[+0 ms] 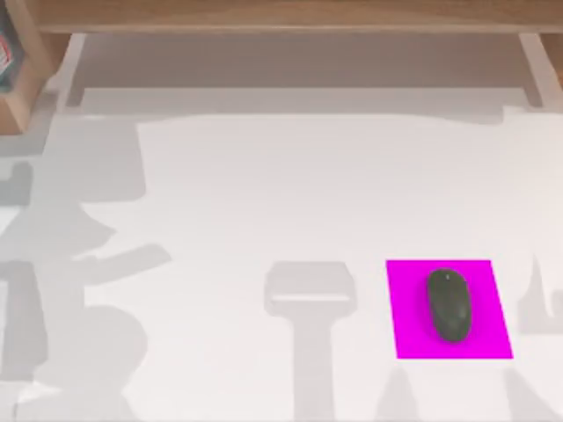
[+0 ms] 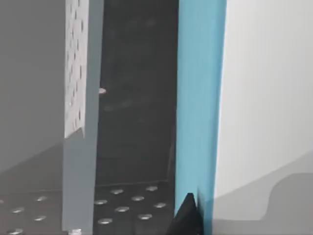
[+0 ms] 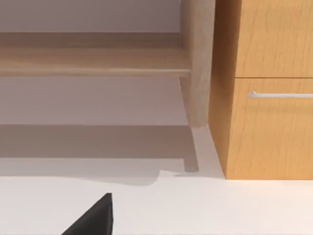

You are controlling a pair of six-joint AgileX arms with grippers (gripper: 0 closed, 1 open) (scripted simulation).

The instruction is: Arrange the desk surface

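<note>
Looking down, you see the white desk surface (image 1: 264,202) spanning the view, a dark mouse (image 1: 449,304) resting on a magenta pad (image 1: 409,334) at right, wooden shelf (image 1: 281,13) behind. Either pincer's opening you cannot tell.

Left gripper (image 2: 188,215): one dark fingertip is showing at the frame edge in the left wrist view.
Right gripper (image 3: 95,218): one dark fingertip is jutting in at the frame edge in the right wrist view.

Shelf (image 1: 281,13) cut off at top edge, shelf item (image 1: 7,53) cropped at left
</note>
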